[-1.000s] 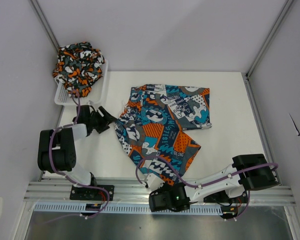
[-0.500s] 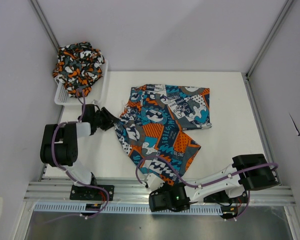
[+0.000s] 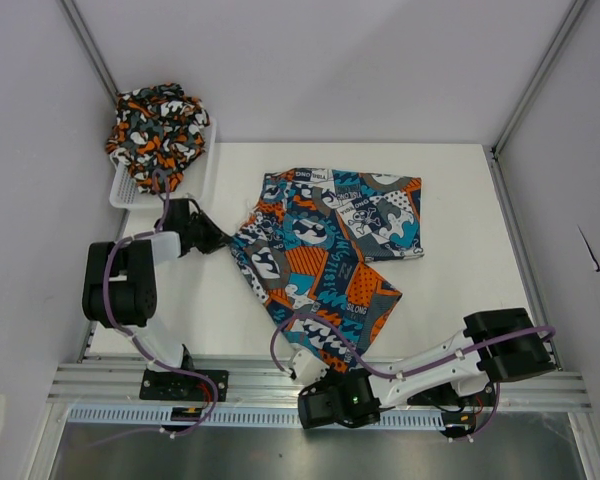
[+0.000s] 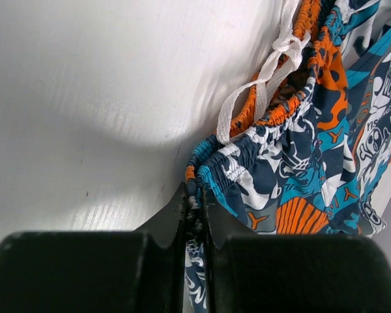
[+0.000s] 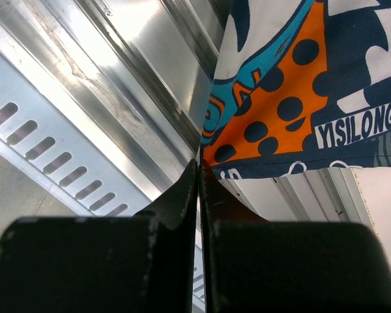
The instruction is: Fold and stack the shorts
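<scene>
The teal-blue, orange and white patchwork shorts (image 3: 330,250) lie spread on the white table, one leg reaching the near edge. My left gripper (image 3: 220,243) is at their left waist corner. In the left wrist view the left gripper (image 4: 195,202) is shut on the gathered waistband of these shorts (image 4: 313,163), with the white drawstring (image 4: 274,65) lying just beyond. My right gripper (image 3: 302,362) is shut at the near hem; its tips (image 5: 199,164) touch the edge of the shorts (image 5: 300,78), and I cannot tell if cloth is pinched. The camouflage shorts (image 3: 158,135) sit bunched in the basket.
The white mesh basket (image 3: 206,165) stands at the back left corner of the table. A slotted aluminium rail (image 3: 120,380) runs along the near edge under the arm bases. White walls close in the left, back and right sides.
My left gripper has moved right to the waist corner of the patchwork shorts and closed on the waistband. The cloth has shifted slightly. The right arm has not moved.
</scene>
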Controlling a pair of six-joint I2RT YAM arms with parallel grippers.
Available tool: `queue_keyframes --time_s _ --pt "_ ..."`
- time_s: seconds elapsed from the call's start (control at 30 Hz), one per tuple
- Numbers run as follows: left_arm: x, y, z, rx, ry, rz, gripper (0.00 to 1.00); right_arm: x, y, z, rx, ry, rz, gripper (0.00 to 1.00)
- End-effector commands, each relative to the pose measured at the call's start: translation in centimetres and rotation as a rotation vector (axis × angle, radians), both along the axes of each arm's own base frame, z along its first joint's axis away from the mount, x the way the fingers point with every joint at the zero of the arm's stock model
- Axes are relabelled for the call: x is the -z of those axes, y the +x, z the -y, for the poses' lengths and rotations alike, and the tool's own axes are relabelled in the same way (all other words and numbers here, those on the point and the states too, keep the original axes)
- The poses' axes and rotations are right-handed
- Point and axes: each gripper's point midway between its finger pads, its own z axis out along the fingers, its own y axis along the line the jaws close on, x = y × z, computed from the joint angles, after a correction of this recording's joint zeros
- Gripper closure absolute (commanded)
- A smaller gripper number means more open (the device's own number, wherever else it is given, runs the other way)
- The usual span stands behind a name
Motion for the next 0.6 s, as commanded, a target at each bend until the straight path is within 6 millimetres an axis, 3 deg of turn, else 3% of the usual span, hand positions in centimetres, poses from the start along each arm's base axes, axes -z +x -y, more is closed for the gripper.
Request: queue_keyframes --time_s 0.0,0.27,0.4,0.57 --pt "-2.1 2.8 -1.8 -0.015 0.048 0.06 0.98 -0.4 -0.9 -0.1 -0.002 -0.007 -0.008 1.0" --pt "-2.2 2.1 -1.8 -0.011 0.048 0.032 1.0 -1.9 -0.7 -0.9 -0.006 0.013 0.036 1.0" --pt "-2.5 1.7 -2.7 -0.033 0.041 0.022 1.0 -3.5 -0.9 -1.3 -0.012 0.041 0.028 1.0" --pt "-3.1 1.0 -2.3 -0.032 -0.01 0.019 1.0 -5.6 -1.8 -1.9 -0.025 0.08 0.017 1.0"
